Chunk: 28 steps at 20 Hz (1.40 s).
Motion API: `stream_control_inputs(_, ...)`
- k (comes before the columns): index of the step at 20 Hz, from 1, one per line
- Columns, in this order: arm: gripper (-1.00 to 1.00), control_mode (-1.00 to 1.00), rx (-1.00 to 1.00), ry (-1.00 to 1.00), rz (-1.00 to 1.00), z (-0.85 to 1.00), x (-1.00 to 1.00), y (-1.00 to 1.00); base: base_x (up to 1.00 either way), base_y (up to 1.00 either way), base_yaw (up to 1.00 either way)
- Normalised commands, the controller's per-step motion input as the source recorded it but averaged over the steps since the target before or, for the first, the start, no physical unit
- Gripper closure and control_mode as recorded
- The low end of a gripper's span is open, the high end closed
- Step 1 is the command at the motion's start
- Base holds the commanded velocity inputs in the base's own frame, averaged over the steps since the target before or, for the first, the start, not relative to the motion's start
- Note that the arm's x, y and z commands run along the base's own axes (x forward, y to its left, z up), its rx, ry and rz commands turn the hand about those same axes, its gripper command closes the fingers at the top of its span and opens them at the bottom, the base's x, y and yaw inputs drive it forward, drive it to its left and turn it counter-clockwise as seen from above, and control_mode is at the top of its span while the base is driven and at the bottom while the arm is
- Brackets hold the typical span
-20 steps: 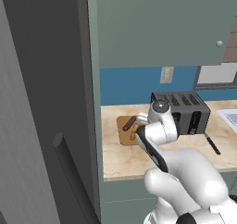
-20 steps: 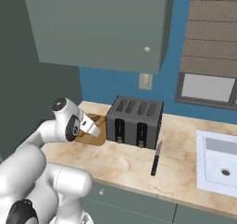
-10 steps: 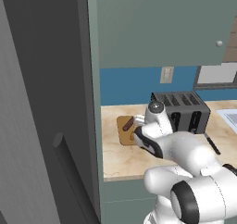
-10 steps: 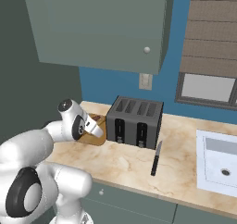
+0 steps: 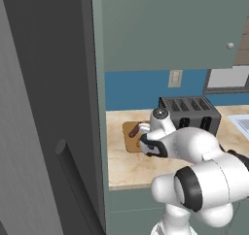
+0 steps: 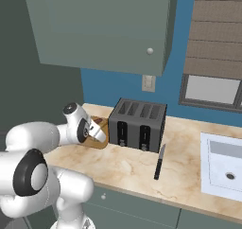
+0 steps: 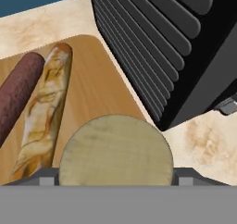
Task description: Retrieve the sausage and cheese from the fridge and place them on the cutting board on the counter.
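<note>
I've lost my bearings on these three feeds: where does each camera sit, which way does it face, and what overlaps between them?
Left base view: behind the arm's left, facing forward and down at the counter, past the fridge; arm rises lower right.
Right base view: behind the arm's right, facing the toaster, knife and sink; arm rises lower left.
Hand view: on the hand, looking along the fingers at the cheese, with the sausage and a pale stick on the cutting board.
Shared: all show board and toaster.
</note>
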Motion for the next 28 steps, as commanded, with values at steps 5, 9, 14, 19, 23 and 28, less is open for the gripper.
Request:
stream_control_inputs(5,1.0,-1.0,0.01,0.0,0.0,-0.19,0.1,0.0,0.0,0.0,0.0)
stream_control_inputs(9,1.0,-1.0,0.0,0.0,0.0,-0.11,0.22,-0.04,0.0,0.0,0.0)
stream_control_inputs(14,1.0,-1.0,0.0,0.0,0.0,-0.08,0.19,0.0,0.0,0.0,0.0)
stream_control_inputs(19,1.0,-1.0,0.0,0.0,0.0,-0.13,0.09,0.0,0.0,0.0,0.0)
stream_control_inputs(23,1.0,-1.0,0.01,0.0,0.0,-0.2,0.09,0.0,0.0,0.0,0.0)
stream_control_inputs(28,-1.0,-1.0,0.03,0.0,0.0,-0.19,0.01,0.0,0.0,0.0,0.0)
